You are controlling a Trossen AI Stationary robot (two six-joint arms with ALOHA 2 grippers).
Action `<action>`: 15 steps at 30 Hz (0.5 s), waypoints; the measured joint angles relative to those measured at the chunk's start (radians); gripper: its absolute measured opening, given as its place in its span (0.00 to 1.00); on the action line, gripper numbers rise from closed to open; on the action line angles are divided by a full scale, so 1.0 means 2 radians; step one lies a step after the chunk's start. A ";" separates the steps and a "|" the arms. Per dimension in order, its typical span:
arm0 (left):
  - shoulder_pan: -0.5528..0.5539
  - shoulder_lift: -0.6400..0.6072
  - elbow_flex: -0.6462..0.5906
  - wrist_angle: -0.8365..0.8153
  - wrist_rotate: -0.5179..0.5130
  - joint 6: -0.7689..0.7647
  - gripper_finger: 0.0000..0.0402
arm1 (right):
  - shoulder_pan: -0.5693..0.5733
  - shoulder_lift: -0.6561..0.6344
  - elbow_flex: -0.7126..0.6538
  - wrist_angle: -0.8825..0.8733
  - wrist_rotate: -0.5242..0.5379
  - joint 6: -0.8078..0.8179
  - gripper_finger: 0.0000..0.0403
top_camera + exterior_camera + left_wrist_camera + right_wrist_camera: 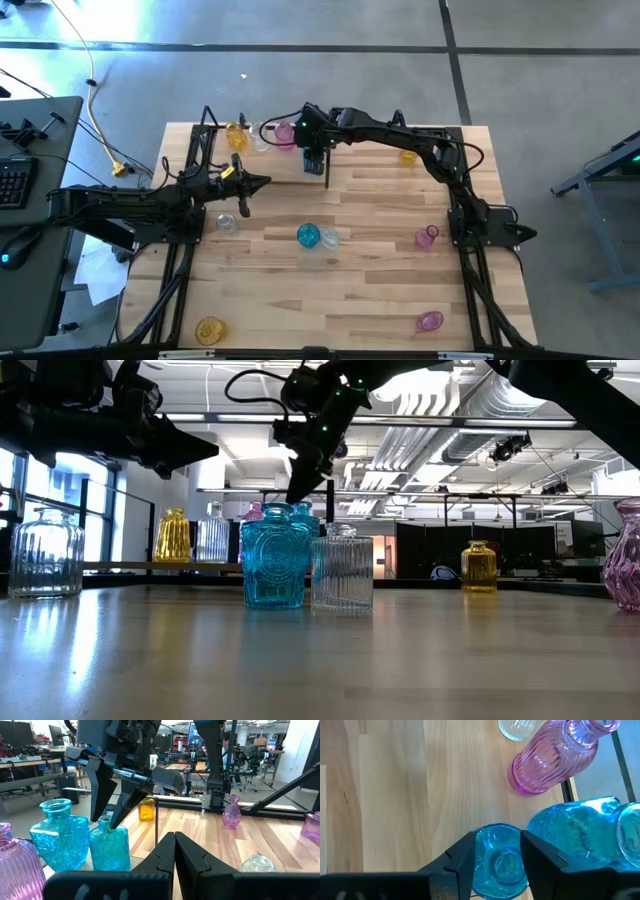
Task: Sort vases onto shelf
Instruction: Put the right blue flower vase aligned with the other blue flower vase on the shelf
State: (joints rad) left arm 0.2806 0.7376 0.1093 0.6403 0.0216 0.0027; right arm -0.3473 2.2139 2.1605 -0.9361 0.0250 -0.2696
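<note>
On the shelf at the table's far left stand a yellow vase, a clear one, a pink one and two teal ones. My right gripper slants down from above over the smaller teal vase, which stands upright on the shelf's wood. Its fingers are parted and flank the vase's mouth. The bigger teal vase stands right beside it. My left gripper hangs shut above the table's left side and holds nothing. My right gripper has one finger on each side of the smaller teal vase's rim, slanting down from above. They lie close against the rim; I cannot tell whether they touch it. The vase stands on its base.
Loose on the table stand a teal vase with a clear one, another clear one, pink ones and yellow ones. The shelf's thin black rod rises near the smaller teal vase.
</note>
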 joint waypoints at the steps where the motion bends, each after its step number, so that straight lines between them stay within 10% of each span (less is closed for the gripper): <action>1: 0.000 0.000 0.000 0.000 0.000 0.000 0.00 | 0.000 0.000 0.000 0.002 0.000 0.000 0.33; 15: 0.000 0.000 0.000 0.000 0.000 0.000 0.00 | 0.012 -0.001 0.075 -0.092 0.011 -0.010 0.14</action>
State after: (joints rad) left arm 0.2806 0.7376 0.1093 0.6403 0.0219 0.0029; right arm -0.3239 2.2124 2.3100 -1.1207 0.0471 -0.2901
